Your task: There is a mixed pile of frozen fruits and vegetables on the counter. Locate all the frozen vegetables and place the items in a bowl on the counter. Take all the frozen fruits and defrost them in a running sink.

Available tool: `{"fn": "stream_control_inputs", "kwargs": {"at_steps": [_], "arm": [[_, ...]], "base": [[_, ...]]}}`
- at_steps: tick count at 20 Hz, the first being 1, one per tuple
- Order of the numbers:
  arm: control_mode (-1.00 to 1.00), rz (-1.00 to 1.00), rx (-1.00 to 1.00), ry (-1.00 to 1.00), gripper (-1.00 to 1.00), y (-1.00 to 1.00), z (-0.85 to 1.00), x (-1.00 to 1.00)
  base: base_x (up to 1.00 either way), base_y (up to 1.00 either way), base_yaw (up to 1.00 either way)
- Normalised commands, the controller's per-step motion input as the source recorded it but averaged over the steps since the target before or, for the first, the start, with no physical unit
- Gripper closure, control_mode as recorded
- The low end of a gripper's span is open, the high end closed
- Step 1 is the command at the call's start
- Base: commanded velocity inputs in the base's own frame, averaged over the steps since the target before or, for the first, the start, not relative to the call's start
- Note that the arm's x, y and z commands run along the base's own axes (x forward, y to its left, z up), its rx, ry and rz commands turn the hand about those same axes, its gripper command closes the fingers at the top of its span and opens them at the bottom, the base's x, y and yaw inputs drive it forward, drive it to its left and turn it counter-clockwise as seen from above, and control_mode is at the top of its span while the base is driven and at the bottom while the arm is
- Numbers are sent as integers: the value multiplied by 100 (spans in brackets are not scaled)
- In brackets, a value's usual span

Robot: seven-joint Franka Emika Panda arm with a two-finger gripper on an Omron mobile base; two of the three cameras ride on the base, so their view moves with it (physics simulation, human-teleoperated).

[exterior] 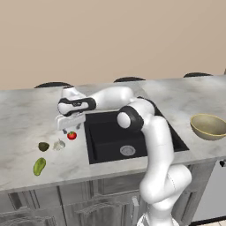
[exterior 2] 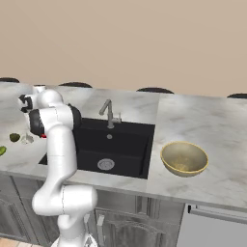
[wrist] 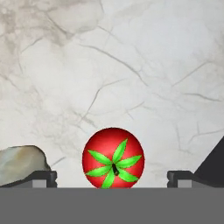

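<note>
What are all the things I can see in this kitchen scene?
tomato: one, red with green top, on counter left of sink, between the open fingers
garlic bulb: one, whitish, beside tomato
dark lump: one, olive, left of garlic
oblong fruit: one, yellow-green, near counter's front edge
bowl: one, tan, right of sink
sink: one, black, silver drain
faucet: one, grey
counter: one, marbled grey-white
fingers: two, dark, either side of tomato

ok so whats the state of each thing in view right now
claw: open, fingers either side of the tomato
tomato: on the counter, not gripped
garlic bulb: on counter
olive-brown lump: on counter
yellow-green fruit: on counter
bowl: upright, empty
sink: empty
faucet: no water visible
</note>
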Motion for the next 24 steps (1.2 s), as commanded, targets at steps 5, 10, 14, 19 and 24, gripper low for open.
{"fn": "stream_control_inputs", "kwargs": {"at_steps": [5,10,14,19,24], "arm": [[-100,0,0,10,-100,3,-38,0],[-100,0,0,4,-100,0,-33,0],[-100,0,0,1,100,5,-12,2],[-100,0,0,0,100,0,0,0],[-100,-1,0,9,100,-16,23,-36]], "base": [[0,0,0],[0,0,0],[0,0,0],[0,0,0],[0,0,0]]}}
